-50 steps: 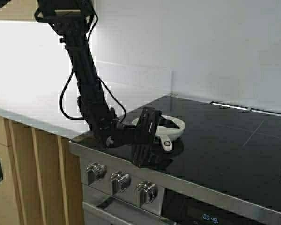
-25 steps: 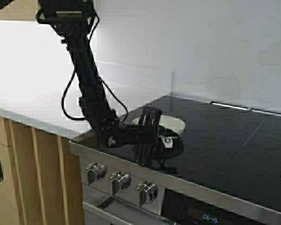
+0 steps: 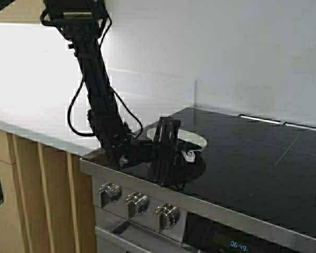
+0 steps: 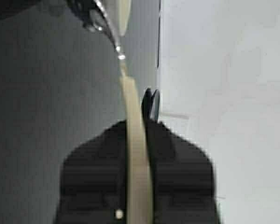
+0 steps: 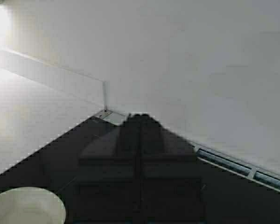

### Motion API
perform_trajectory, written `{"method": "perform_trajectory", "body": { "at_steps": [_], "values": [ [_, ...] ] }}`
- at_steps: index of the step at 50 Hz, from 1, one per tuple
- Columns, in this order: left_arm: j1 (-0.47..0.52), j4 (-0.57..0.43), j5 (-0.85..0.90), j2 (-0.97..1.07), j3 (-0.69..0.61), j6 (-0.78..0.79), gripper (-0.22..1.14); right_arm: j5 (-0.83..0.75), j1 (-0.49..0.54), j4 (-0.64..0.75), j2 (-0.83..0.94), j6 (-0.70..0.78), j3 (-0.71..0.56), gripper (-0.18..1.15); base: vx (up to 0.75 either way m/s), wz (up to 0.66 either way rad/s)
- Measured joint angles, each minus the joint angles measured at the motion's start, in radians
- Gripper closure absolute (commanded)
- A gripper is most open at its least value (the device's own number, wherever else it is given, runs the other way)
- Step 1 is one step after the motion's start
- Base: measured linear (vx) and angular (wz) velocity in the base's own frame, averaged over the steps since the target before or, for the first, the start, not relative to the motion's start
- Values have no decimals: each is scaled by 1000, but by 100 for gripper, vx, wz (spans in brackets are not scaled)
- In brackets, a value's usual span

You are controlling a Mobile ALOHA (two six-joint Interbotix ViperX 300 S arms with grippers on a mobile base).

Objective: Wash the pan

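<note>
- The pan (image 3: pixel 192 140) is seen on the black glass hob (image 3: pixel 253 158), near the hob's front left corner, with its off-white handle (image 3: pixel 188 155) pointing toward the front edge
- The left hand (image 3: pixel 185 153) is reached in low over the hob from the left, and its fingers are clenched on the pan's handle (image 4: pixel 139 163), which is seen edge-on between them in the left wrist view
- In the right wrist view the right hand (image 5: pixel 140 122) is held with its fingers pressed together, clenched on nothing, above the hob; the pan (image 5: pixel 25 205) is seen below it
- Three knobs (image 3: pixel 138 201) are set in the steel front panel below the hob
- A pale bench (image 3: pixel 47 118) adjoins the hob on the left
</note>
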Motion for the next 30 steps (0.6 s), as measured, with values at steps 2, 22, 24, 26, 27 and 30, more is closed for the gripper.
{"method": "perform_trajectory", "body": {
  "at_steps": [2, 22, 24, 26, 27, 30],
  "values": [
    [-2, 0, -6, -15, 18, 8, 89, 0, 0, 0, 0, 3, 0, 92, 0, 7],
    [-2, -5, -92, -156, 172, 58, 89, 0, 0, 2, 0, 20, 0, 92, -1, 19],
    [-3, -6, -101, -167, 187, 58, 89, 0, 0, 0, 0, 20, 2, 92, 0, 33],
    [-3, -9, -109, -179, 201, 60, 89, 0, 0, 2, 0, 20, 0, 92, 0, 35],
    [-2, -12, -114, -187, 209, 60, 89, 0, 0, 0, 0, 20, 2, 92, 0, 37],
    [-2, -18, -124, -199, 225, 61, 89, 0, -2, 0, 0, 21, 0, 92, -1, 39]
  ]
}}
